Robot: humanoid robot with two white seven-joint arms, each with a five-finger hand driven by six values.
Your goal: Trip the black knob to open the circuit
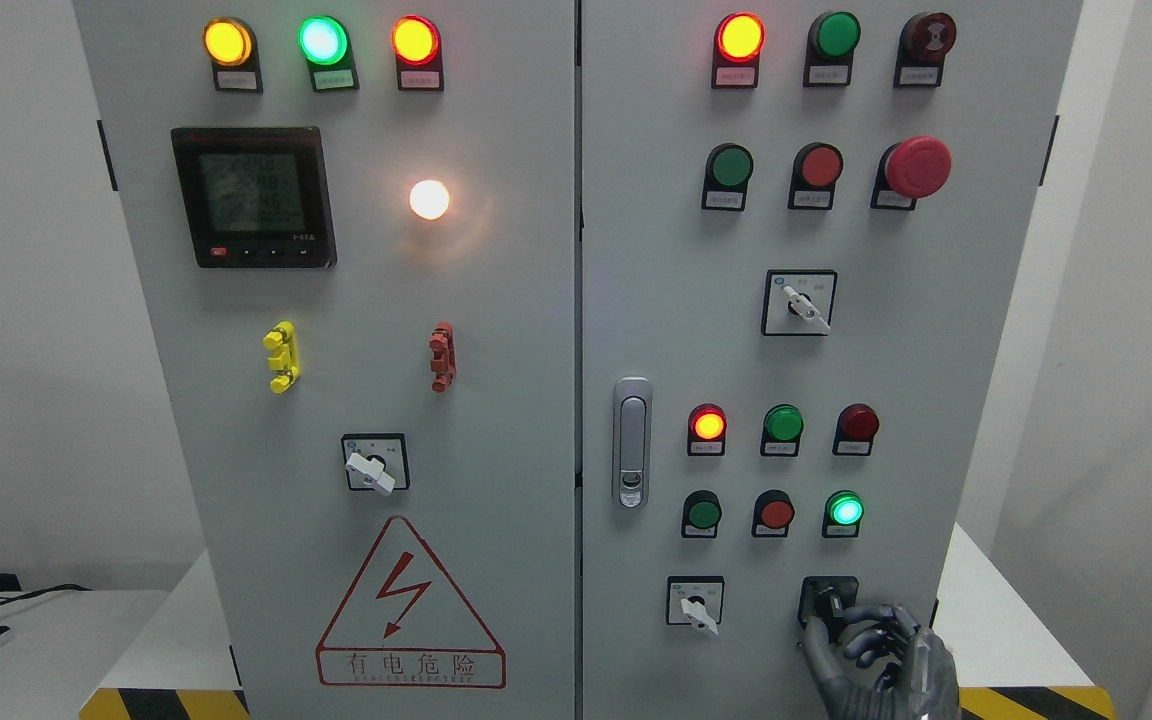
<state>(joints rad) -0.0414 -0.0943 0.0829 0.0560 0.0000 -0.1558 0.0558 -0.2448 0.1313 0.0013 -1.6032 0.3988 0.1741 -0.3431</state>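
1. One hand in view: right hand (871, 640), coming up from the bottom edge at lower right of the frame. Left hand not visible.
2. Black knob (829, 598) sits at lower right of the right-hand cabinet door (656, 330), bottom row, to the right of the white selector switch (696, 605) and below the lit green lamp (844, 510).
3. Key relation: knob lies just up and left of the palm. Thumb (816, 640) rises under the knob's left side; fingers (876, 625) curl in from the right, tips at the knob's lower right edge.
4. Hand state: fingers half-curled around the knob. Contact looks likely but a firm pinch cannot be confirmed.
5. Knob handle appears to run roughly vertical, slightly tilted; detail too dark to be sure.
6. Judgement: next move is rotate at the wrist. Risk: fingertips slipping off the low edge.
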